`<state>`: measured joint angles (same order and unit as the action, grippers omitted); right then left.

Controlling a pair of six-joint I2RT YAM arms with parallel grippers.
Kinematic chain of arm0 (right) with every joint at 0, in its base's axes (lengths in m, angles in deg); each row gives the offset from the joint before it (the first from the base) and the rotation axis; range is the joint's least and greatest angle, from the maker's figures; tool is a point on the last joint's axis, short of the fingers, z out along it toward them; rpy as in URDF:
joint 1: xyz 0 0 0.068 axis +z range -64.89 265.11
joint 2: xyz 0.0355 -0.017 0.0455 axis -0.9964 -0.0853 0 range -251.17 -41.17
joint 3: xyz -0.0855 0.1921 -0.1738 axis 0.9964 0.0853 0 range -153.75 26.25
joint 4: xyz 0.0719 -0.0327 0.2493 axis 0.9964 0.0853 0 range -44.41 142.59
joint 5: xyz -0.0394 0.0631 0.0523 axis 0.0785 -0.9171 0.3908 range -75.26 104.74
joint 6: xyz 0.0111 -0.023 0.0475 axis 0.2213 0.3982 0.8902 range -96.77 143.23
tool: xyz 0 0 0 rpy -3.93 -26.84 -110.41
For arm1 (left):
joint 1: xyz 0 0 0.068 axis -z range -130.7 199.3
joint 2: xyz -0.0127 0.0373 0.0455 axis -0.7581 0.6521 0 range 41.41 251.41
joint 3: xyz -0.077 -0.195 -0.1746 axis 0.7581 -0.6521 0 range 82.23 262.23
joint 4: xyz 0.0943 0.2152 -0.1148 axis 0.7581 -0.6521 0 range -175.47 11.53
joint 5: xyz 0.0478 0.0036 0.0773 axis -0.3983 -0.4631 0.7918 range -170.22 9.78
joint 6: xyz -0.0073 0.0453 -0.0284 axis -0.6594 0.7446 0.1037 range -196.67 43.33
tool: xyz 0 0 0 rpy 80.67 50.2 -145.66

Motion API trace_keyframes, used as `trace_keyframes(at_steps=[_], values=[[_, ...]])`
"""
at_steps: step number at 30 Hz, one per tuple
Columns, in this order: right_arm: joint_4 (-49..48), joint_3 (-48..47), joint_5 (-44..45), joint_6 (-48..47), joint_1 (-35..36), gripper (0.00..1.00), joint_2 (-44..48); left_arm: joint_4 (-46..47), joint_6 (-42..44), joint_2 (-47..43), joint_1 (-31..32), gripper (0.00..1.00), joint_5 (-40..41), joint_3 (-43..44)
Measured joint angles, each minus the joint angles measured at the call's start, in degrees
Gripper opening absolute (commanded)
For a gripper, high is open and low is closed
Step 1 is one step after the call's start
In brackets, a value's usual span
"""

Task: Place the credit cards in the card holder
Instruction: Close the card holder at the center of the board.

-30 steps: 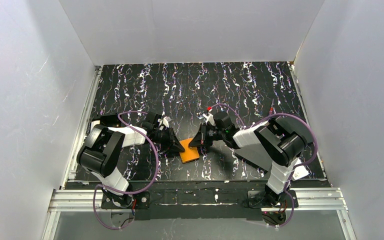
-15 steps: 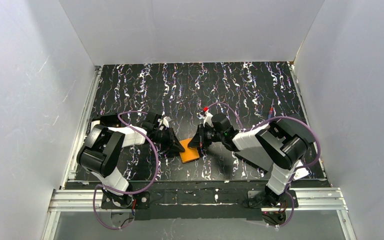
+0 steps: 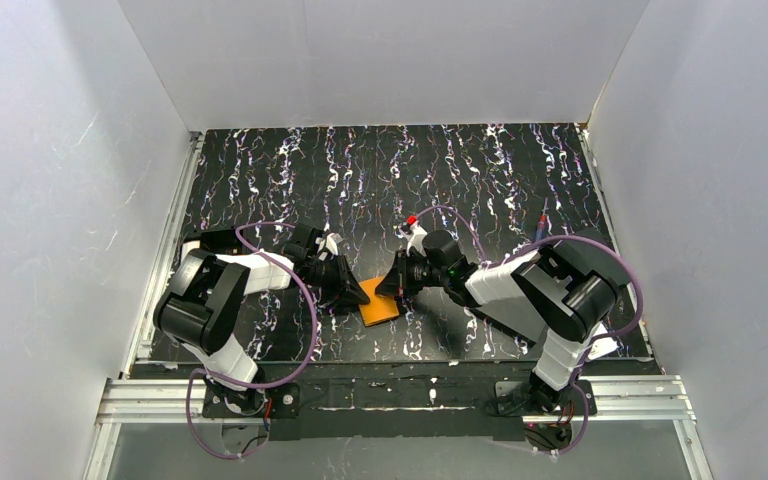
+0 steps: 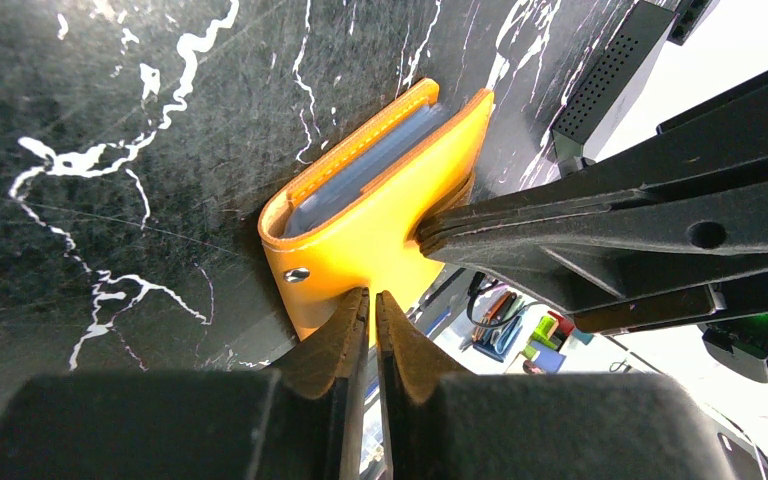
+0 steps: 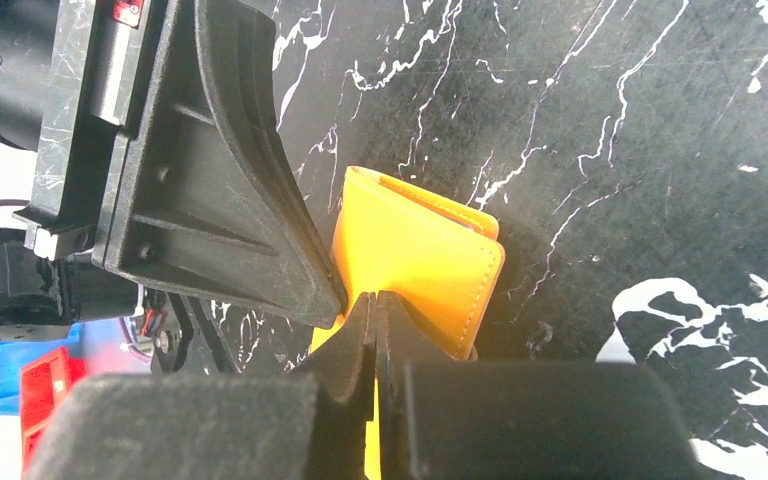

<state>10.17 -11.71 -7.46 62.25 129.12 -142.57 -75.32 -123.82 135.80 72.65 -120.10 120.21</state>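
Left hand (image 4: 371, 300) is pinched shut on one edge of the card holder (image 4: 360, 235); right hand (image 5: 374, 300) clamps the opposite cover. It sits between them, front-centre on the counter (image 3: 360, 180), equally near both.

No text, label or number can be read anywhere.
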Motion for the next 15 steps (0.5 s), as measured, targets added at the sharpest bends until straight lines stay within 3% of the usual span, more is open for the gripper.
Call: trace_keyframes(at_steps=[15], values=[[1.2,1.1,5.6,3.9,1.3,0.01,2.0,-0.4,0.2,-0.7,0.2,0.07,1.2,0.0]])
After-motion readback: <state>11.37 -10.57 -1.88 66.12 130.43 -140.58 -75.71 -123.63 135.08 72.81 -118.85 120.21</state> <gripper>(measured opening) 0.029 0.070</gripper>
